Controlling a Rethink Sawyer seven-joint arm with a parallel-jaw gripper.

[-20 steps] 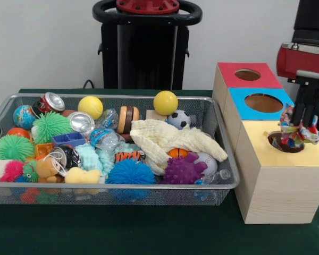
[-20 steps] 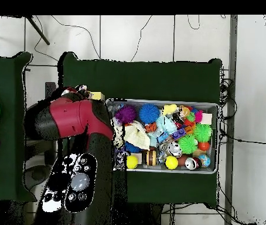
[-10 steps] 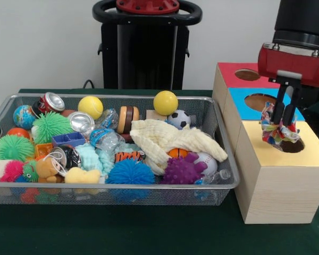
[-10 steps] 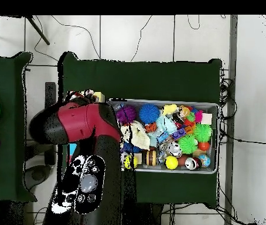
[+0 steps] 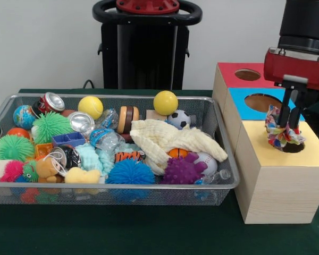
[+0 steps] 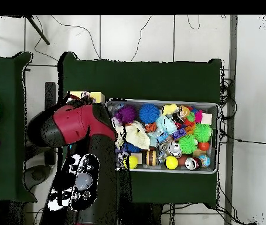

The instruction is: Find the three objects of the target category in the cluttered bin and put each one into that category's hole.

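Front view: end effector (image 5: 288, 123) clamped on a multicoloured fabric scrunchie (image 5: 281, 134), hanging right over the hole (image 5: 293, 146) in the yellow-topped box (image 5: 279, 178), not let go yet. Looks like one target is at the drop stage; whether others already went in can't be told.

Three wooden boxes: red top (image 5: 246, 74), blue top (image 5: 261, 102), yellow top, one hole each.

Wire bin (image 5: 109, 192) is packed: two yellow balls (image 5: 165, 102), one cream cloth (image 5: 173, 139), one purple spiky ball (image 5: 183, 171), one blue spiky ball (image 5: 130, 171), one small soccer ball (image 5: 178, 119), three crushed cans (image 5: 51, 102). No other scrunchie visible.

Overhead view: red arm (image 6: 77, 126) covers the boxes; end effector hidden. Bin (image 6: 211, 106) on the dark green tabletop (image 6: 141, 79), one bin only.
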